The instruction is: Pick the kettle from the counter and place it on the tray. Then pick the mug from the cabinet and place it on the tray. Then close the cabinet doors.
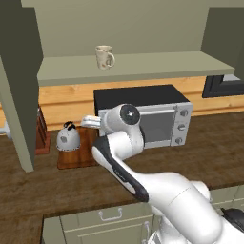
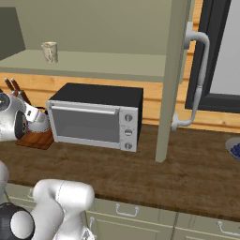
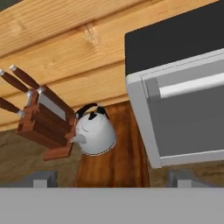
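Nearest the base, a row of olive drawers (image 1: 110,214) with short curved handles is seen below the front edge of the counter (image 1: 205,152), a dark wood-grain worktop. The gripper (image 3: 113,178) is held above the left part of the counter with its jaws spread wide and nothing between them; its two finger tips (image 3: 41,178) are seen apart at the bottom of the hand view, touching nothing.

Just beyond the gripper, the kettle (image 3: 94,132) — silver-grey, with a black arched handle and knob — is seen standing upright on the tray (image 3: 118,162), a reddish-brown board lying flat on the counter. On the kettle's left, very close to it, a wooden knife block (image 3: 46,124) is set, with brown-handled knives projecting from its top. On the tray's right, a silver microwave (image 2: 96,117) with a black top and a grey glass door is placed; three round knobs are borne on its front panel, and no lettering can be read on it.

Behind these, the light wooden backsplash (image 1: 66,102) is seen. Above it, the cabinet (image 1: 133,28) is shown open, with the mug (image 1: 105,56) standing upright on the pale green shelf, its handle turned to the right. The cabinet doors (image 2: 169,79) are swung out — one at the left edge, one at the right carrying a silver bar handle (image 2: 199,77). At the far right, a dark-framed window (image 2: 220,51) is seen.
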Motion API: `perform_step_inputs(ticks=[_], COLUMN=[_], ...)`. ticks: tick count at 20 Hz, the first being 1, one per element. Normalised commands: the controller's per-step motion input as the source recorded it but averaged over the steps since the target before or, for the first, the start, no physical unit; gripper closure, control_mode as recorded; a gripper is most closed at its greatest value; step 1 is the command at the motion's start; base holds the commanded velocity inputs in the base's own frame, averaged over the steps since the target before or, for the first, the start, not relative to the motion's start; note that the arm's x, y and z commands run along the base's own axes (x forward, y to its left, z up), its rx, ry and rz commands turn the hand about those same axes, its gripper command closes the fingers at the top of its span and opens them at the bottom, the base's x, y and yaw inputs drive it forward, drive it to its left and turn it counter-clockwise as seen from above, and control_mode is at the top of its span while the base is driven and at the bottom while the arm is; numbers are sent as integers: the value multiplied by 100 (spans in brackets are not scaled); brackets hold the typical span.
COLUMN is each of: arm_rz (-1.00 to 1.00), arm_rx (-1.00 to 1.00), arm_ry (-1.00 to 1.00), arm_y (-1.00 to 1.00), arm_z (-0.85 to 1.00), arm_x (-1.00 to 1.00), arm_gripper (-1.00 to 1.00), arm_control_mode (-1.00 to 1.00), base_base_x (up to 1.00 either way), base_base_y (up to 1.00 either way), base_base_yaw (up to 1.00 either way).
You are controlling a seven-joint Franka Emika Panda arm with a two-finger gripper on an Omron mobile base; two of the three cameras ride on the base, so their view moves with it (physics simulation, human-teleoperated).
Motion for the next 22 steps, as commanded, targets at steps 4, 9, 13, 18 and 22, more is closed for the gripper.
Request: perform_step_inputs(ticks=[4,9,13,18,22], arm_rz=[15,5,6,4,0], arm_rx=[0,0,0,0,0], arm_ry=[0,0,0,0,0], arm_y=[-9,-5,-33,-29,-41], arm_z=[79,93,62,37,2], arm_x=[-5,9,20,20,2], arm_gripper=[-100,-100,-100,-100,-100], arm_control_mode=[-100,-100,-100,-100,-100], base_base_x=[0,0,0,0,0], base_base_y=[0,0,0,0,0], base_base_yaw=[0,0,0,0,0])
